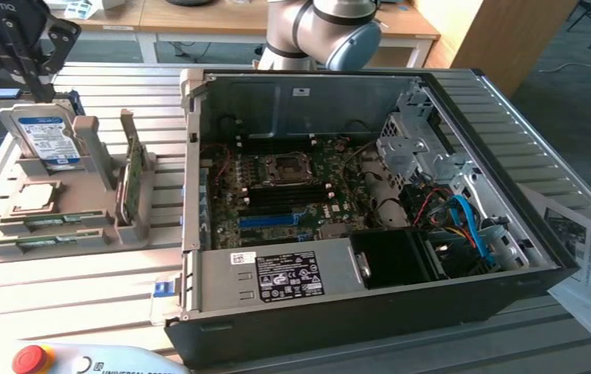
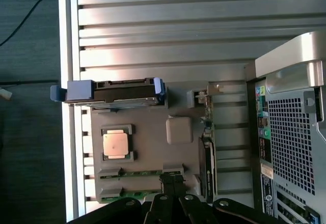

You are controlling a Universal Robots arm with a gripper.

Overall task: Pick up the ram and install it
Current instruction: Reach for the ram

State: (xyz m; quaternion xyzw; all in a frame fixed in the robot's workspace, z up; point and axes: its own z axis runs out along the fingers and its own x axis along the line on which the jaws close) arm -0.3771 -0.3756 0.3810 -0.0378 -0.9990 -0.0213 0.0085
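The claw hangs pressed together, pinching nothing, above a grey tray on the slatted surface. Below it, well down from its tips, the ram lies flat in a tray slot beside a twin stick.

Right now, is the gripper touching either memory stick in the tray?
Apart. The exterior view shows the gripper up above the hard drive, well clear of both memory sticks lying in the tray.

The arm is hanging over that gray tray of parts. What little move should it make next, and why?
Probably open the end effector: it is shut, holds nothing, and hangs above the gray holder where the ram lies in its slot. Shut fingers cannot take it.
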